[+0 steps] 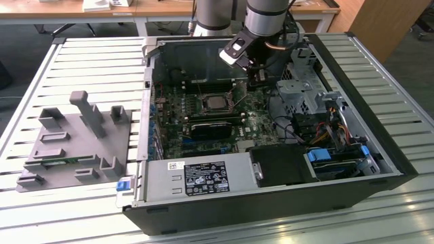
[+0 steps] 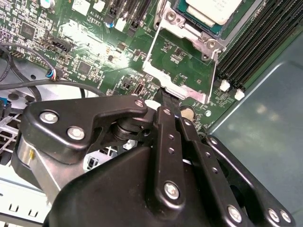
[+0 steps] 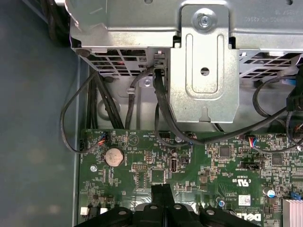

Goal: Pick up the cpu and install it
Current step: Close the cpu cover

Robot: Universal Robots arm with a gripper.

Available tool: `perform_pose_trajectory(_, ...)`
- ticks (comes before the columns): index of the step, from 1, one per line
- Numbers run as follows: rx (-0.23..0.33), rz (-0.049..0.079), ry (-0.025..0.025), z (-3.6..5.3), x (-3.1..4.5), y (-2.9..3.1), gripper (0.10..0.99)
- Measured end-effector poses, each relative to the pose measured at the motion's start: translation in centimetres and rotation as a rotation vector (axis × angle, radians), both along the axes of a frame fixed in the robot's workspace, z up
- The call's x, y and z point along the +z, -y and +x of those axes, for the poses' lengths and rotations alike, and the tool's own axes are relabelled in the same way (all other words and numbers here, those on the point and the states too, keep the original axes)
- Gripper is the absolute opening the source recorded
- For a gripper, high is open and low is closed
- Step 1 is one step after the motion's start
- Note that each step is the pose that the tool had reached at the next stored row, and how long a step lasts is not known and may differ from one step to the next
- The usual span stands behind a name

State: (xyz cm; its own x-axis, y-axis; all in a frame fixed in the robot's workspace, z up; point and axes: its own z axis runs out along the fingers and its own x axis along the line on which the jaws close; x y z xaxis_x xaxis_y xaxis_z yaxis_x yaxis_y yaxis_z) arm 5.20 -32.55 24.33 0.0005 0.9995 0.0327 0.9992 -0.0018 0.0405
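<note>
The cpu (image 1: 217, 103), a silvery square chip, lies flat in its socket in the middle of the motherboard (image 1: 176, 109) inside the open computer case. In the second wrist view the cpu (image 2: 211, 9) sits in the socket, and the metal retention frame (image 2: 182, 71) is swung open beside it. My gripper (image 1: 254, 83) hangs over the board to the exterior view's right of the socket. Its black fingers are pressed together, with nothing visible between them. The gripper's tips (image 2: 165, 96) reach the outer edge of the open frame. In the first wrist view the gripper (image 3: 161, 188) points down at the green board.
A grey power supply box (image 1: 196, 178) fills the case's near side, and a black block (image 1: 210, 130) sits below the socket. A metal drive cage (image 1: 305, 91) and cables (image 3: 161, 118) crowd the exterior view's right. A grey peg fixture (image 1: 74, 137) stands on the slatted table.
</note>
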Motion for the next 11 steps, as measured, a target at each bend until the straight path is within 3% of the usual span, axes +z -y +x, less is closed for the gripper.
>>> perform_pose_trajectory(11, 0.000, 0.000, 0.0000, -0.16, 0.00, 0.00, 0.106)
